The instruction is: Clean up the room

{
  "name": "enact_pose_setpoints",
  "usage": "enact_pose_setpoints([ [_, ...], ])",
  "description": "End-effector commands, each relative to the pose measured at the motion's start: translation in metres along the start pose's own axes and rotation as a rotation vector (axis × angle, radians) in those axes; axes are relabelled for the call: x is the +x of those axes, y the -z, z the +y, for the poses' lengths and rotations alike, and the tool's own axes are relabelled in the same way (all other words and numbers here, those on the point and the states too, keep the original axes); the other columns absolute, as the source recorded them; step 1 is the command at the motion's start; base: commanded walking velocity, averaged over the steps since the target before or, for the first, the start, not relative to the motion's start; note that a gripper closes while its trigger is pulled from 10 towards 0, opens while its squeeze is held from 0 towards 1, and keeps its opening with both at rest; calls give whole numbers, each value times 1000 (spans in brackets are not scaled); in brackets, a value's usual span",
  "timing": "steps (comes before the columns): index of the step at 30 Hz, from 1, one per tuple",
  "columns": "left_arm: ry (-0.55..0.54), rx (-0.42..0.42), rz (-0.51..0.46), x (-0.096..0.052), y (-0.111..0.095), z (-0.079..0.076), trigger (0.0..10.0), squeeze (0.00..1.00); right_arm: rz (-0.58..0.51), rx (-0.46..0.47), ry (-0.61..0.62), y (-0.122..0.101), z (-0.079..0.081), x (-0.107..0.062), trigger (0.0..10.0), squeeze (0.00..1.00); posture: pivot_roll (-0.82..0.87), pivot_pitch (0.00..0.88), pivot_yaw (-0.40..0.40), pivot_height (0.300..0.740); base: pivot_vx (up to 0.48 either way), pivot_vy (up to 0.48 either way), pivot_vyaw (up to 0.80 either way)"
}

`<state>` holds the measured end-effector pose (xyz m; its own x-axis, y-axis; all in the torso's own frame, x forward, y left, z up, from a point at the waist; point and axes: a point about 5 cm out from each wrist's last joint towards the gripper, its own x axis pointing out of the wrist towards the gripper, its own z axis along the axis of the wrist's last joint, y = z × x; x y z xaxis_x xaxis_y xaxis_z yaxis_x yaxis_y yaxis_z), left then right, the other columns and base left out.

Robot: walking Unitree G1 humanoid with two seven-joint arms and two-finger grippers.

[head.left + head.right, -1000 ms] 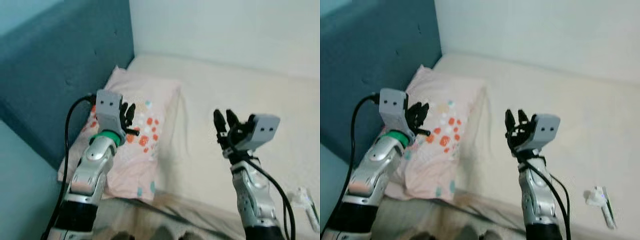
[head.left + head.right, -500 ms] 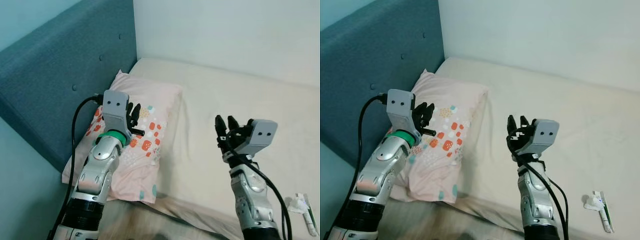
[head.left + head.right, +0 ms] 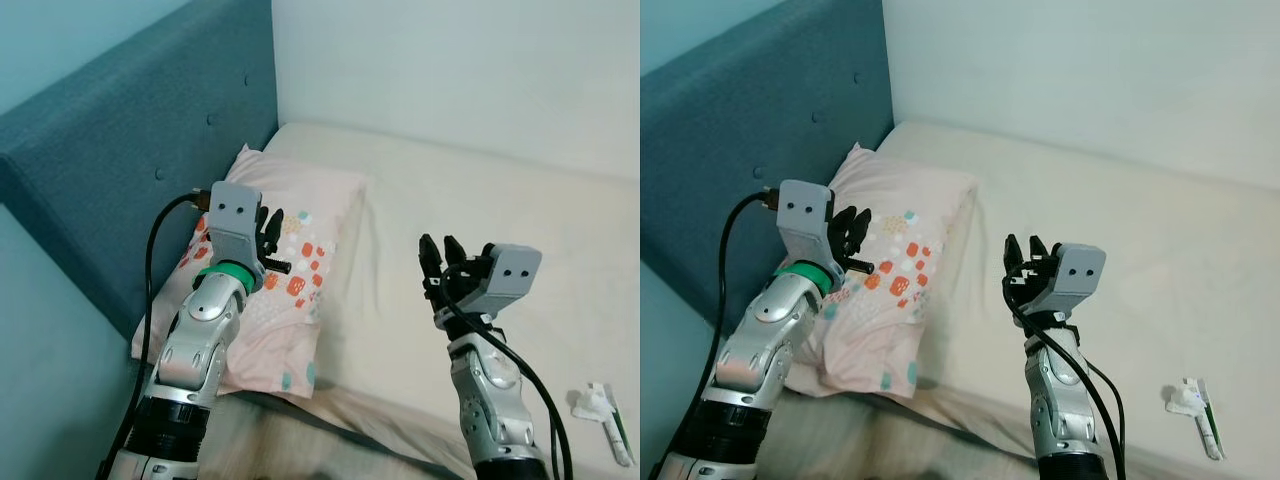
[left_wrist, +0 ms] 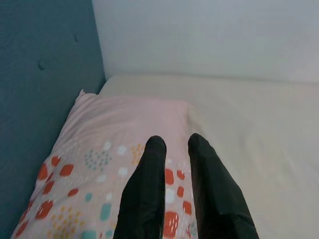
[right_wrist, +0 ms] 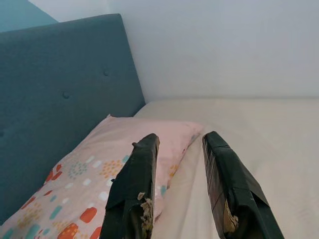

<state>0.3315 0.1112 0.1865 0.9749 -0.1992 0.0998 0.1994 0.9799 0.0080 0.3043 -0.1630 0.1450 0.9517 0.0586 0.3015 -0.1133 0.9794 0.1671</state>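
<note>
While a cream mattress (image 3: 480,230) runs w/ its head end against a blue-grey padded headboard (image 3: 110,170) and its far side along a pale wall (image 3: 450,70), both robot arms are raised over the bed, neither holding anything. A pink pillow (image 3: 290,215) w/ red, teal and white spots lies at the head of the bed, one long side against the headboard, its near end at the mattress's front edge. The left arm rises at the bed's front-left corner, black cable looping off its wrist; the left gripper (image 3: 270,240) hangs above the pillow's patterned face, not touching it. In the left wrist view its fingers (image 4: 149,189) sit nearly together, only a thin slit between them, w/ the pillow below and beyond. The right gripper (image 3: 436,252) is held over bare mattress, to the right of the pillow and well apart from it; in the right wrist view its fingers (image 5: 134,184) stand spread, a clear gap between, w/ worn pale scuffs on the inner pads. Small white item w/ a green strip (image 3: 605,420), too small to identify, lies near the mattress's front-right edge, apart from both arms.
</note>
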Motion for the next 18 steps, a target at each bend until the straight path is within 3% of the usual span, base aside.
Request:
enact_pose_setpoints([
  [1,-3,2,24,-2,7,1,10000,0,16,2,18,4,-5,-3,10000,0,11,44,41,740,-326,0,0],
  [18,7,5,27,-1,8,0,10000,0,30,-4,34,9,-7,-4,10000,0,9,41,48,740,-328,0,0],
])
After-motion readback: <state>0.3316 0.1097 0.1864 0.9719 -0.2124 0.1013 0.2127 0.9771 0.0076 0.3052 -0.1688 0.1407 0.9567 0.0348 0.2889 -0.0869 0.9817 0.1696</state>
